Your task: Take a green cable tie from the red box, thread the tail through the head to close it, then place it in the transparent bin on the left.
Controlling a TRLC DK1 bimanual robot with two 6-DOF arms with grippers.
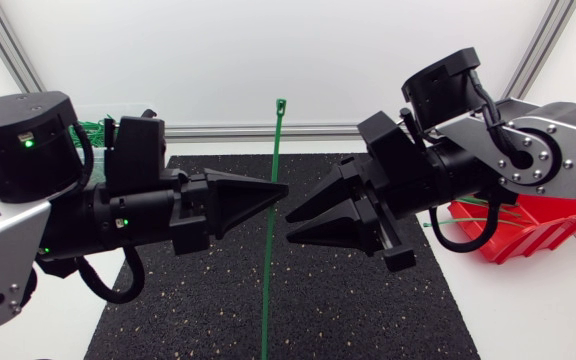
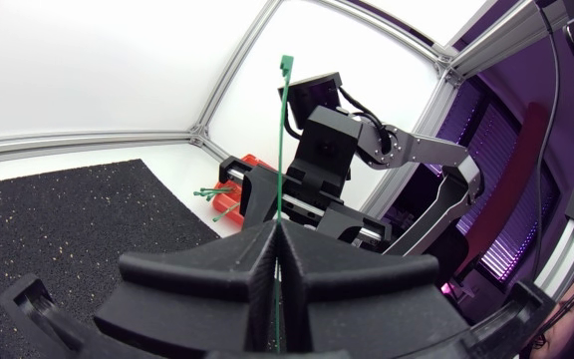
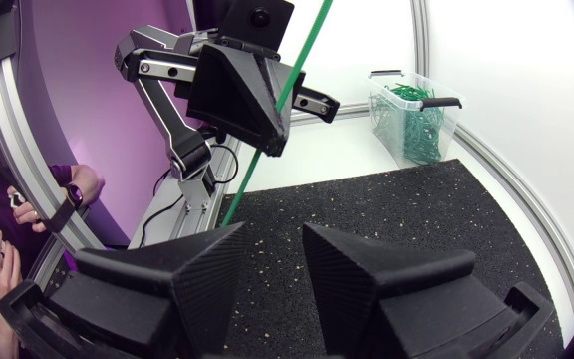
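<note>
A straight green cable tie [image 1: 271,250] stands upright over the black mat, its head [image 1: 281,104] at the top. My left gripper [image 1: 280,189] is shut on the tie's middle; in the left wrist view the fingers [image 2: 257,261] meet on the strap [image 2: 282,140]. My right gripper [image 1: 289,225] faces it from the right, a short gap away, open with nothing between its fingers. In the right wrist view the gripper [image 3: 275,249] points at the left gripper [image 3: 242,95] and the tie [image 3: 297,70]. The red box [image 1: 543,225] lies at the right, the transparent bin [image 3: 417,120] at the far left.
A black speckled mat [image 1: 368,300] covers the table's middle under both grippers. Several green ties stick out of the red box [image 2: 239,195]. The transparent bin [image 1: 93,130] holds many green ties and is partly hidden behind my left arm.
</note>
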